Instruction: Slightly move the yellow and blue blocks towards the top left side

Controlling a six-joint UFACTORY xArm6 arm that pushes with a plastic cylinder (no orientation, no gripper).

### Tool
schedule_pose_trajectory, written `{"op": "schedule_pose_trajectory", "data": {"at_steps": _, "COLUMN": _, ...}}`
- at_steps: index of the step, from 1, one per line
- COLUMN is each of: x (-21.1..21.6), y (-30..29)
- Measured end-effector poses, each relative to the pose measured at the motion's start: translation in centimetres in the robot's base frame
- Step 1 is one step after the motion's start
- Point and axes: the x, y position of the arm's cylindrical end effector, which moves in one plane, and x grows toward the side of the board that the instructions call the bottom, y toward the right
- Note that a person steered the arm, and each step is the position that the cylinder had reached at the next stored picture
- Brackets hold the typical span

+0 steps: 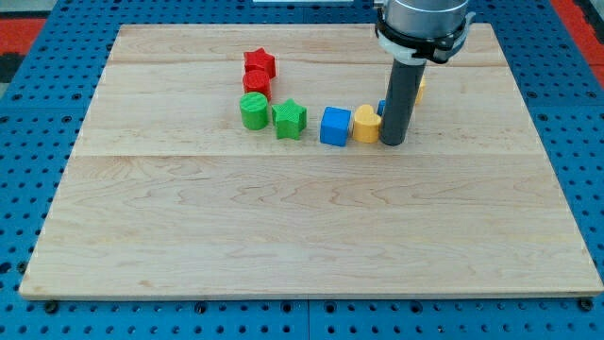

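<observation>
The yellow block [366,124], a small rounded plastic piece whose exact shape is hard to read, sits on the upper half of the pale wooden board [283,236], a little to the view's right of centre. Touching its left side is the blue cube-like block [334,126]. The two lie side by side in a short row running across the view.

The dark rod stands upright with my tip [393,144] just at the yellow block's right edge, touching or nearly so; it grips nothing, being a plain rod. So the pair lies to the view's left of the tip, along one line: tip, yellow, blue. A push towards the view's left and somewhat upward would likely carry both together, though a too steep angle might let the yellow block slip off the blue one.

Behind the rod, slivers of another blue block [381,107] and another yellow block [419,88] show, mostly hidden.

Further left stand a green star-like block [290,118], a green cylinder [254,110], a red cylinder [257,83] and a red star [260,63].
</observation>
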Motion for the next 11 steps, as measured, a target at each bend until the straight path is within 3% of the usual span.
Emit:
{"op": "schedule_pose_trajectory", "data": {"at_steps": 1, "x": -0.2, "y": 0.1}}
{"op": "schedule_pose_trajectory", "data": {"at_steps": 3, "x": -4.5, "y": 0.6}}
{"op": "schedule_pose_trajectory", "data": {"at_steps": 5, "x": -2.2, "y": 2.8}}
{"op": "schedule_pose_trajectory", "data": {"at_steps": 6, "x": 2.2, "y": -1.0}}
{"op": "schedule_pose_trajectory", "data": {"at_steps": 7, "x": 2.3, "y": -7.8}}
{"op": "schedule_pose_trajectory", "data": {"at_steps": 11, "x": -0.2, "y": -3.5}}
